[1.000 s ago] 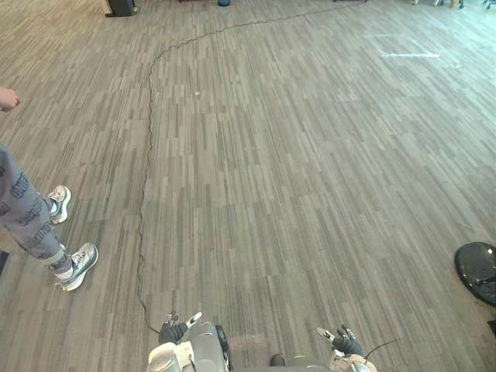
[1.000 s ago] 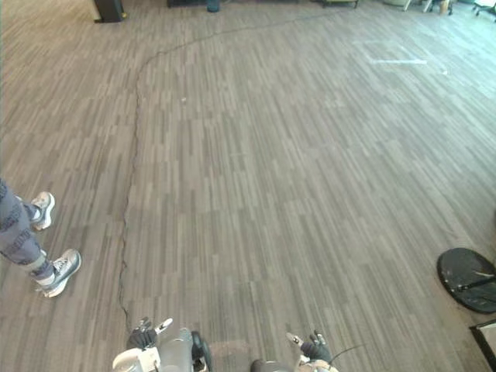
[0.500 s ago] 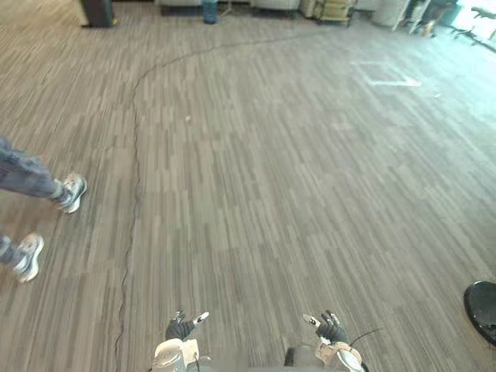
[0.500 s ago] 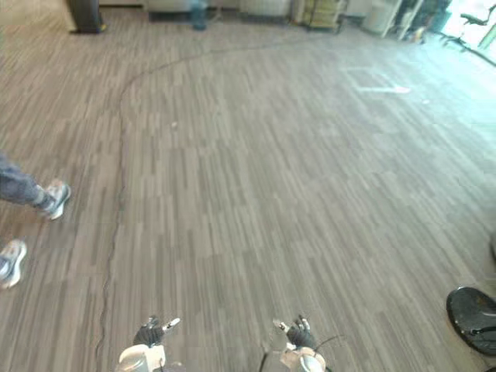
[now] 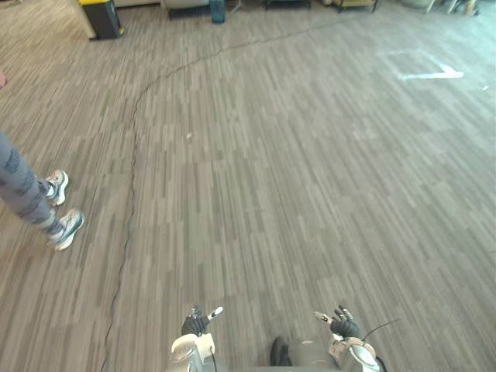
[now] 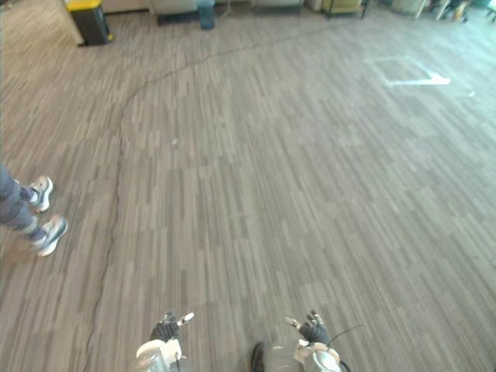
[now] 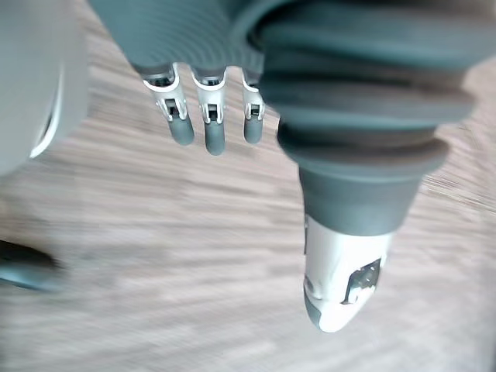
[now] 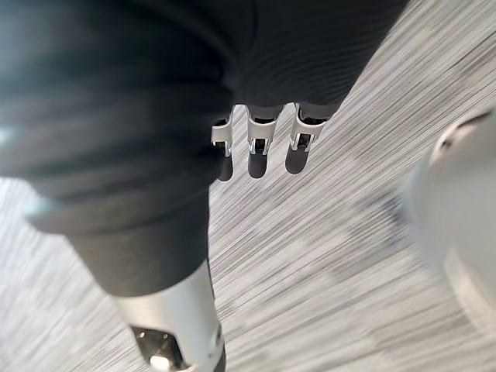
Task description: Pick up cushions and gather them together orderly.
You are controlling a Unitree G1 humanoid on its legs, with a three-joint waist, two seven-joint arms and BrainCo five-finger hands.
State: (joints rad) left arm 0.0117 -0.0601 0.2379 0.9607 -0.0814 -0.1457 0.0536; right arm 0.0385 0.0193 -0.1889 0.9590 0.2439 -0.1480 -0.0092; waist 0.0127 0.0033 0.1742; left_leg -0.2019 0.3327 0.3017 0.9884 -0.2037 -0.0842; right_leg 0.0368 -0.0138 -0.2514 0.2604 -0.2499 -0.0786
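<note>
At the near edge of the floor (image 5: 294, 155), my left hand (image 5: 195, 324) and right hand (image 5: 341, 324) hang low, well apart, each thumb pointing inward toward the other. From the head both look small, and I can make out little more than the dark covers and pale thumbs.

The wrist views tell the rest. On the left, my fingers (image 7: 215, 132) hang straight in a row, spread a little, with the thumb (image 7: 341, 287) held clear of them; striped grey floor lies beyond, and nothing sits between thumb and fingers. On the right it is the same: the fingers (image 8: 260, 147) are relaxed and apart, the thumb (image 8: 178, 325) is off to one side, and there is bare floor behind.

The head views add what the wrists do not. A person stands at the left, a grey trouser leg (image 5: 19, 190) above pale shoes (image 5: 66, 229). A dark bin with a yellow top (image 5: 103, 15) stands at the far left, and a white tape mark (image 5: 430, 74) lies on the floor at the far right.

Where the cushions are, I cannot tell; neither hand holds one.
</note>
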